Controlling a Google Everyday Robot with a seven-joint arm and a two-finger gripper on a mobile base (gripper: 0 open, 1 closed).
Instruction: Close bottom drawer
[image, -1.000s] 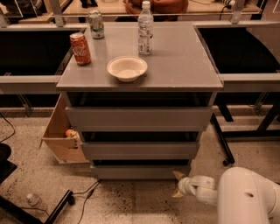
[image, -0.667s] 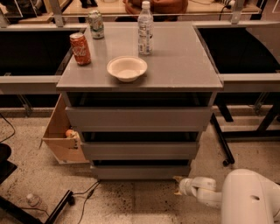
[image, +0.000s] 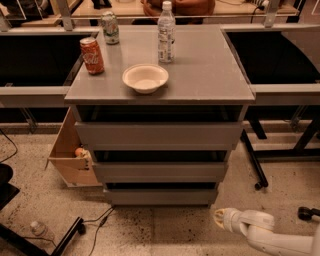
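Observation:
The bottom drawer (image: 160, 195) is the narrowest grey front, lowest in the grey cabinet, with a thin dark gap above its panel. Above it sit the mid-width drawer front (image: 160, 171) and the widest drawer front (image: 159, 135). My gripper (image: 218, 217) is low over the floor at the lower right, just right of and below the bottom drawer's right corner, apart from the panel. My white arm (image: 270, 234) runs in from the lower right edge.
On the cabinet top (image: 210, 75) stand a white bowl (image: 145, 77), a red can (image: 92, 55), a green can (image: 110, 27) and a water bottle (image: 166, 31). A cardboard box (image: 70, 155) leans at the cabinet's left. A plastic bottle (image: 40, 230) and cables lie on the floor.
My gripper has drawn back to the right and up, away from the bottom drawer's right corner. The drawers look unchanged.

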